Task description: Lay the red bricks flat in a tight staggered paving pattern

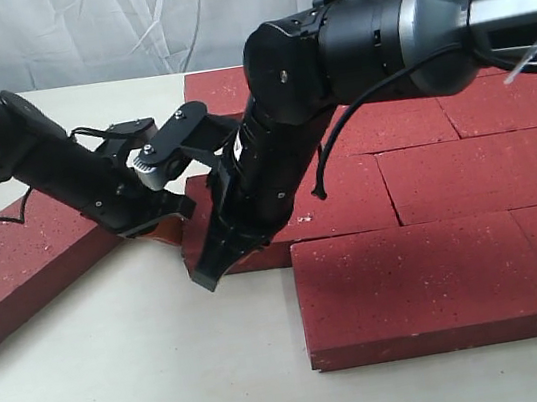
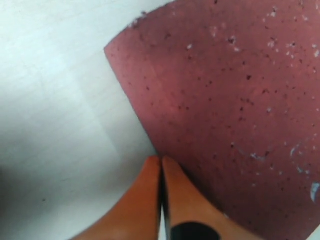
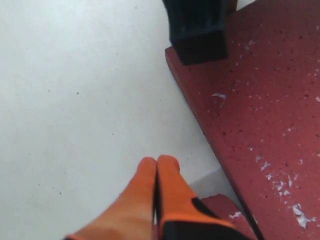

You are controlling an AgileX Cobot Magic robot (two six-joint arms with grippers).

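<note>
the red bricks (image 1: 440,266) lay flat in staggered rows at the right, with one loose brick (image 1: 15,264) angled well apart at the left; the left gripper (image 2: 161,167), jaws pressed together, sat against the edge of the end brick (image 2: 225,125) of the middle row; the right gripper (image 3: 157,167), likewise closed and empty, hung over the table (image 3: 75,100) just beside it; the nudge probably needed low, square contact on the end face, pushing along the row, so the brick slid tight without turning
</note>
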